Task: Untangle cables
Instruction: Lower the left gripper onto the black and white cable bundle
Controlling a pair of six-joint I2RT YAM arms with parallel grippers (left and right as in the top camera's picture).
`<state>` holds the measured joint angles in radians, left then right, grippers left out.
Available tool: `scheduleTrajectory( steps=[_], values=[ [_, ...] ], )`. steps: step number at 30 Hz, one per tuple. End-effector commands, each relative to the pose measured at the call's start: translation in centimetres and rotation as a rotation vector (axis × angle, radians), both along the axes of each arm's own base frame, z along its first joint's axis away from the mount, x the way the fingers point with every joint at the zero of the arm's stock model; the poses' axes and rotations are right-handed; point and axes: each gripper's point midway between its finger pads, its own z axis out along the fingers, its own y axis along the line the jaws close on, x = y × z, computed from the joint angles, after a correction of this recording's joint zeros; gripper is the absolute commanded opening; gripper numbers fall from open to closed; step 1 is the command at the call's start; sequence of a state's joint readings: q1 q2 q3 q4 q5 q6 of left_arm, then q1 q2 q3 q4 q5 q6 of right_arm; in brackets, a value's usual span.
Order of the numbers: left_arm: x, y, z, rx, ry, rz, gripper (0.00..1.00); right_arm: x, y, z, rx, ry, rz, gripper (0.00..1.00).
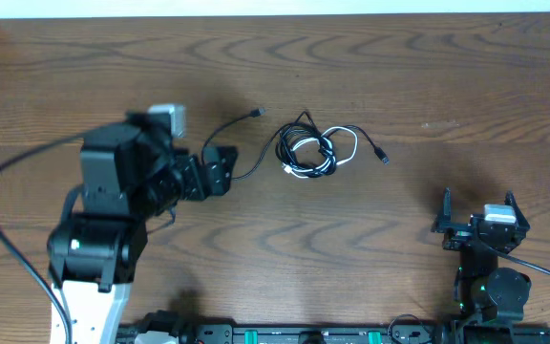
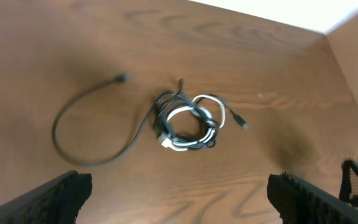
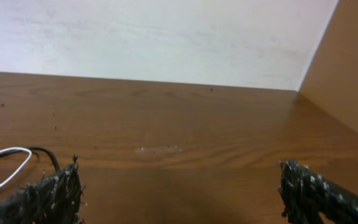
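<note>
A tangle of thin black and white cables (image 1: 308, 153) (image 2: 185, 124) lies in a loose coil near the middle of the brown wooden bench (image 1: 447, 76), a little toward its far side. A thin white cord (image 1: 344, 143) loops out of the coil on its right, and the edge of that loop shows at the left of the right wrist view (image 3: 5, 165). One long black cord (image 1: 242, 172) (image 2: 89, 158) runs out to the left in a wide arc and ends in a small plug (image 1: 259, 113) (image 2: 122, 78) lying flat on the wood. A second short plug end (image 1: 382, 156) (image 2: 241, 122) lies just right of the coil.

The left tool (image 1: 225, 167) (image 2: 179, 182) sits to the left of the coil, just beside the arc of the long black cord, its jaws spread wide and holding nothing. The right tool (image 1: 478, 208) (image 3: 180, 169) stands well apart from the cables at the near right of the bench, its jaws also spread wide and empty. A pale wall (image 3: 166, 37) rises beyond the far edge.
</note>
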<state>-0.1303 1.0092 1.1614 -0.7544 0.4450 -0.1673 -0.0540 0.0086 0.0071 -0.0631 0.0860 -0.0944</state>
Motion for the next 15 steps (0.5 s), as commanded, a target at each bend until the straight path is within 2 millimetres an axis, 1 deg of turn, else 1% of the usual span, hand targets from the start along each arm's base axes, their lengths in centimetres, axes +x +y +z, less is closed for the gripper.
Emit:
scheduleTrajectory(
  steps=[1, 7, 12, 15],
  values=[
    [0.7, -2.1, 1.3, 0.067, -0.086, -0.14, 0.98, 0.0, -0.2, -0.1, 0.011, -0.001, -0.01, 0.99],
    [1.5, -4.0, -1.3, 0.073, -0.002, -0.196, 0.98, 0.0, -0.2, -0.1, 0.011, -0.001, -0.01, 0.99],
    [3.6, -6.3, -3.5, 0.077, 0.033, -0.24, 0.98, 0.0, -0.2, -0.1, 0.011, -0.001, -0.01, 0.99],
    [4.9, -7.3, -5.4, 0.139, 0.038, -0.249, 0.98, 0.0, -0.2, -0.1, 0.011, -0.001, -0.01, 0.99]
  ],
)
